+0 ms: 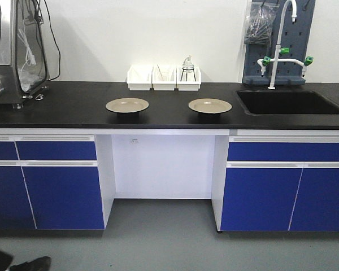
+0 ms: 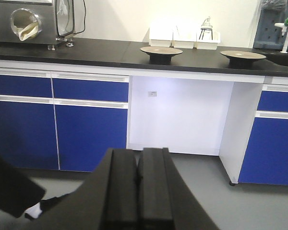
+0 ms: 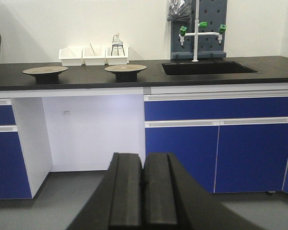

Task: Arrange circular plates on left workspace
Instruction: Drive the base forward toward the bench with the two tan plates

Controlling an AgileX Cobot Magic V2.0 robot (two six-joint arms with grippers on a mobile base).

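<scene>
Nearest: left fingers (image 2: 122, 191) pressed flat together; right fingers (image 3: 158, 191) likewise, both well short of the blue cabinets (image 1: 56, 192). Black surface (image 1: 73, 110) carries two circular plates: left plate (image 1: 127, 105), right plate (image 1: 210, 105), well apart, both flat, face up, round so no long axis, over the knee gap (image 1: 163, 166). Behind them three white bins (image 1: 164, 78) in a row. Sink (image 1: 291, 103) to the right, steel box (image 1: 11, 51) far left.
</scene>
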